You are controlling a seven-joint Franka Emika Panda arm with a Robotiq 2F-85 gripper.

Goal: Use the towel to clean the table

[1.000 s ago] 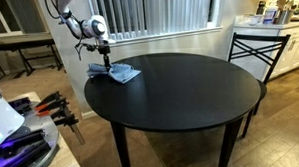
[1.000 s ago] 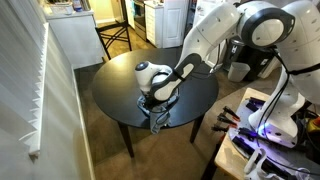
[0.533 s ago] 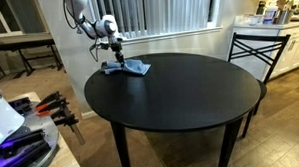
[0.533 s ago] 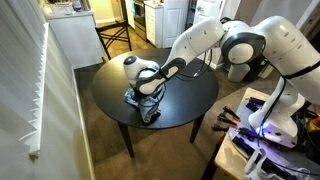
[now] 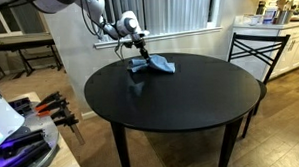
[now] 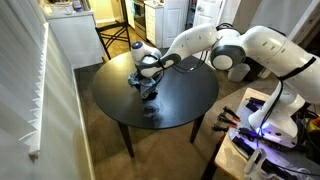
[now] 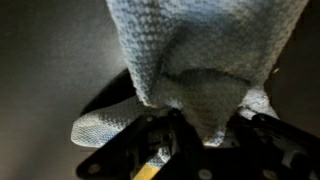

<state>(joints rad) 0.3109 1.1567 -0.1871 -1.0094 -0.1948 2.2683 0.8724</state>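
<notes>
Black metal chair [image 5: 256,50], vertical window blinds [image 5: 177,10], orange-handled clamps [image 5: 58,109].

In an exterior view, the arm reaches in from the upper left and its gripper [image 5: 141,57] holds a crumpled blue towel [image 5: 156,65] near the far edge of the round black table [image 5: 180,97]. A black chair [image 5: 256,52] stands just beside the table.
</notes>
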